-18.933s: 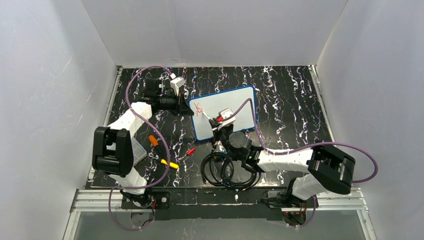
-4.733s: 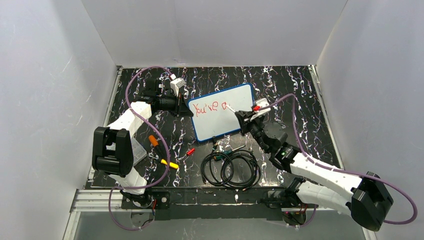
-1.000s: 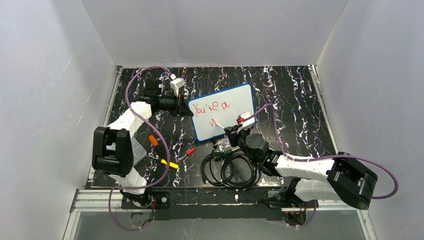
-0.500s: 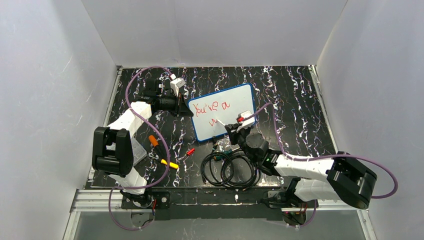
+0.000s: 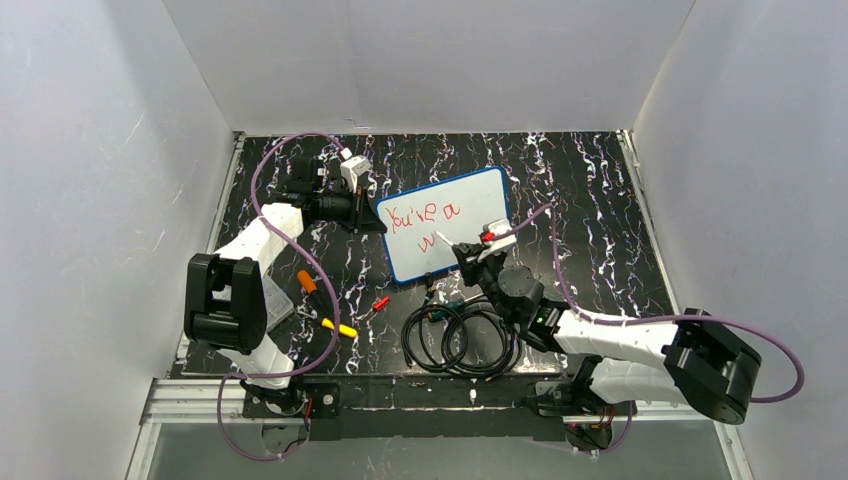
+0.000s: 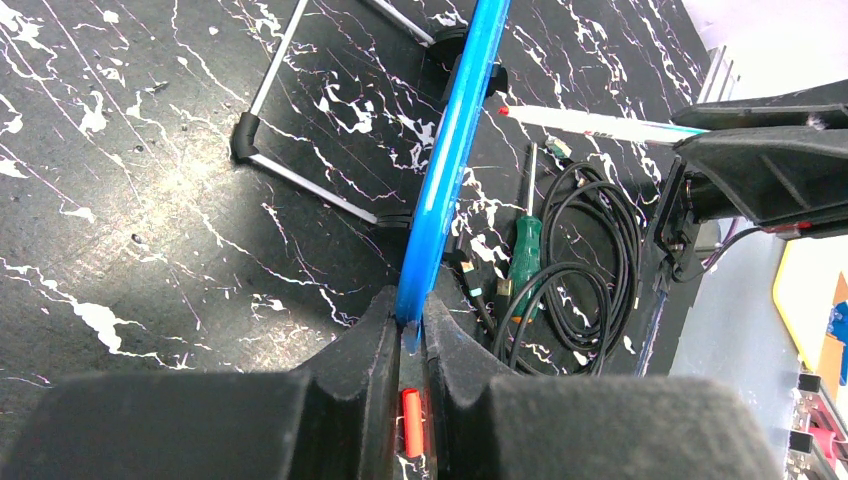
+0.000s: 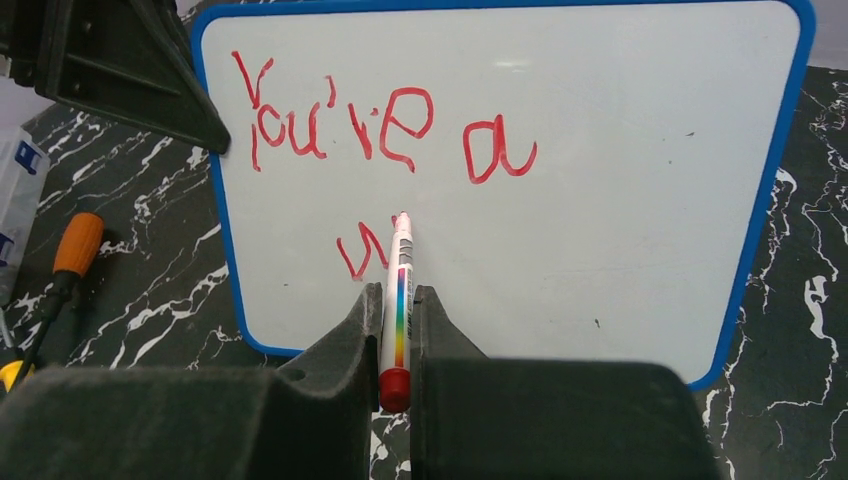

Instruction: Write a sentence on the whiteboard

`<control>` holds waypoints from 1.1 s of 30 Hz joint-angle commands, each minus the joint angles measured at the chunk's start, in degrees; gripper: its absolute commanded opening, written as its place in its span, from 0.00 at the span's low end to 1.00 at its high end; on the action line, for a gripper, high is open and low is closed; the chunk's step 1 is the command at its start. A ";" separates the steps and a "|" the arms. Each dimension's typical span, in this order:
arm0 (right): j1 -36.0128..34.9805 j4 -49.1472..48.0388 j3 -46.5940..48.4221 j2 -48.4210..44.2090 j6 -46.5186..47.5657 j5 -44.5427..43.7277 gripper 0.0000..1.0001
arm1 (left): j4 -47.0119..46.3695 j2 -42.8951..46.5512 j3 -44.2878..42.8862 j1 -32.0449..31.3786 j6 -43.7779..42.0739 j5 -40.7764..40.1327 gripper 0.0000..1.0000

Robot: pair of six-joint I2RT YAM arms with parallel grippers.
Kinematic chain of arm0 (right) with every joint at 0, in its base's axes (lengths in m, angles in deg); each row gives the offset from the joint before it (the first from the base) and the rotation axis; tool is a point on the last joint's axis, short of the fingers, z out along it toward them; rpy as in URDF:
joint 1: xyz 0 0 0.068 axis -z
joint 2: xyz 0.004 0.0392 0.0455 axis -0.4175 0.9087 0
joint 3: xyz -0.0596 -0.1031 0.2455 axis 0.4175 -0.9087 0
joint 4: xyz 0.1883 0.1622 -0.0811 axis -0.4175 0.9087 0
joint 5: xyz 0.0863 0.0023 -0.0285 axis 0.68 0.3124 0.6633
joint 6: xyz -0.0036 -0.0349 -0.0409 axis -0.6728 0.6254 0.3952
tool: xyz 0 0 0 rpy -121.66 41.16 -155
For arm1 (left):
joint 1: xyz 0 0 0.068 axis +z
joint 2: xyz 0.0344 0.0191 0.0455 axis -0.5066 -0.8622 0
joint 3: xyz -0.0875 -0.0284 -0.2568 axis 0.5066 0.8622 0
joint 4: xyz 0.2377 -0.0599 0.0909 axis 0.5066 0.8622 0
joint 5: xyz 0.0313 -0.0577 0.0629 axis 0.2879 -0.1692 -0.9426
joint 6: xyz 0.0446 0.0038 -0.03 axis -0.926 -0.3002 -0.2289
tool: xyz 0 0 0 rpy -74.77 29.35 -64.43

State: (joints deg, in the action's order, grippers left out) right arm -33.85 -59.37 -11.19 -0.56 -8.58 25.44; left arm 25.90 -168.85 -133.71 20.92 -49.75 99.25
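small white blue-framed whiteboard (image 7: pixel 620 200): likely light, stiff, slick; left gripper (image 6: pixel 408 308) pinching its frame edge. right gripper (image 7: pixel 397 300) closed on slim white marker (image 7: pixel 401 250), mid-barrel.

This is looking like a robotics lab test cell: white panels (image 5: pixel 430 60) are enclosing a black marbled tabletop (image 5: pixel 580 180), two white arms (image 5: pixel 250 250) are sitting bolted to an aluminium rail (image 5: pixel 200 400), and purple cables (image 5: pixel 290 140), a coiled black cable (image 5: pixel 460 340) and screwdrivers (image 5: pixel 307 281) are lying about.
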 commanded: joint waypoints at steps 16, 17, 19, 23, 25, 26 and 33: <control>0.38 -3.83 -0.68 1.36 -0.06 -3.36 0.01 | 0.30 1.88 -1.21 -0.24 -0.43 0.57 0.00; 0.44 -4.12 -0.55 1.48 0.21 -3.10 0.01 | 0.30 1.90 -1.21 -0.24 -0.39 0.56 0.00; 0.43 -4.37 -0.12 1.80 0.85 -2.43 0.01 | 0.30 1.88 -1.17 -0.24 -0.44 0.55 0.00; 0.43 -3.63 0.03 1.91 1.18 -0.66 0.01 | 0.38 1.97 -1.19 -0.24 -0.47 0.47 0.00; 0.35 -3.11 -0.58 1.68 0.54 0.24 0.01 | 0.39 1.96 -1.19 -0.28 -0.39 0.46 0.00; 0.34 -2.82 -0.99 1.47 0.03 0.40 0.01 | 0.39 1.98 -1.15 -0.24 -0.42 0.46 0.00; -0.01 0.02 -4.02 -0.85 -2.71 -0.37 0.01 | 0.39 2.01 -1.14 -0.24 -0.47 0.55 0.00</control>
State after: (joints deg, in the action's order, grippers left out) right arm -33.80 -59.61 -13.42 0.64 -9.59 25.77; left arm 25.90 -168.85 -133.71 20.92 -49.75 99.25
